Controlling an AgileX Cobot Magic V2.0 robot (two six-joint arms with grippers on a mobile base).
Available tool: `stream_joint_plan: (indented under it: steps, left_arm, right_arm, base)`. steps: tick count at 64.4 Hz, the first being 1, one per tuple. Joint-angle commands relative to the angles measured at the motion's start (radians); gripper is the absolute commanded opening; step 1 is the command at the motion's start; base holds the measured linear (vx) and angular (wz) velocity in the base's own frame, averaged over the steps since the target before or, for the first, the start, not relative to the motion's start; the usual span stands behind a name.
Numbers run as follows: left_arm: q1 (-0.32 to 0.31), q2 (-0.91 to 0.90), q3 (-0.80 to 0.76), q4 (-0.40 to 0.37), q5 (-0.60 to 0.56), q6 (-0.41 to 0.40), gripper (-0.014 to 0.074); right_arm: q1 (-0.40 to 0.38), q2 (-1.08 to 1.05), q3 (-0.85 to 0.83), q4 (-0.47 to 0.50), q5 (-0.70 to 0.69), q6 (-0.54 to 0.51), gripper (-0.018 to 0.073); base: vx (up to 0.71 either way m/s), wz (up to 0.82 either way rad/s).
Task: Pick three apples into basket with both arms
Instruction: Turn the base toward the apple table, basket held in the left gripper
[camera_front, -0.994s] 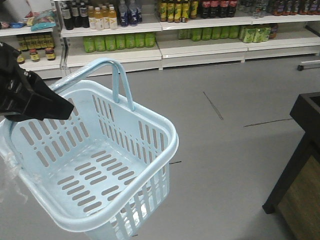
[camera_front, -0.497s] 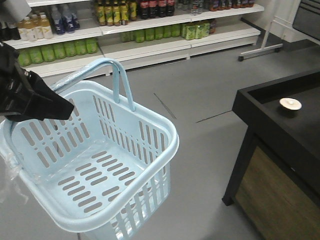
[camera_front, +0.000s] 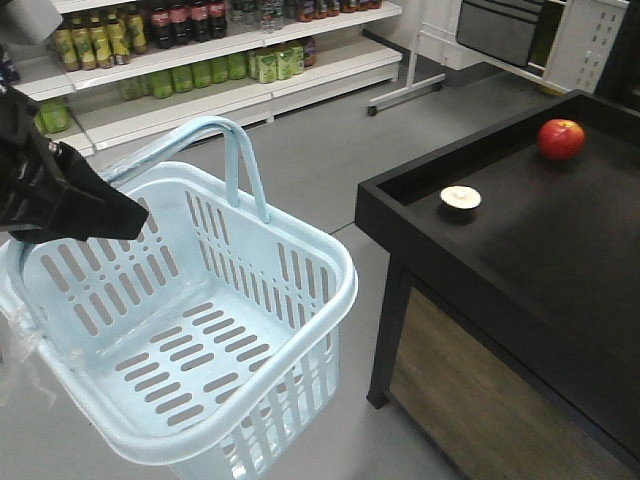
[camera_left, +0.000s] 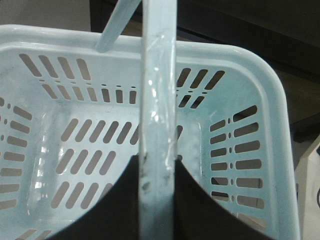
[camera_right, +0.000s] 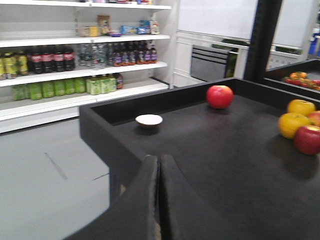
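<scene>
My left gripper (camera_front: 128, 214) is shut on a hoop handle (camera_left: 159, 75) of the pale blue basket (camera_front: 335, 275) and holds it up, tilted, over the floor. The basket (camera_left: 272, 90) is empty inside. One dark red apple (camera_front: 561, 139) lies at the far side of the black table top (camera_front: 540, 270); it also shows in the right wrist view (camera_right: 220, 96). A second red apple (camera_right: 308, 139) and part of a reddish one (camera_right: 315, 117) sit at that view's right edge. My right gripper (camera_right: 159, 160) is shut and empty, just short of the table's near corner.
A small white dish (camera_front: 460, 198) lies near the table's left corner. Two yellow apples sit beside the red apples. Shelves of bottles (camera_front: 200, 50) line the back wall, with grey floor (camera_front: 330, 150) between.
The view has swung to the right: the shelves slid left and the black table with the dish and the red apple came into view. The basket and left gripper hold the same place in the picture.
</scene>
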Motion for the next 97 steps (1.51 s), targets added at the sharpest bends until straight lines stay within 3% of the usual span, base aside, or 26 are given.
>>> stream_joint_plan:
  steps: [1,97]
  left_arm:
    - [-0.004,-0.024,-0.028,-0.045,-0.029,-0.005,-0.0008]
    - [-0.004,-0.024,-0.028,-0.045,-0.029,-0.005,-0.0008]
  right_arm:
    - [-0.001,-0.008,0.01,-0.011,-0.073,-0.004,-0.0003]
    - [-0.001,-0.008,0.01,-0.011,-0.073,-0.004,-0.0003]
  base:
    - [0.1,-0.4]
    - [0.09,-0.36]
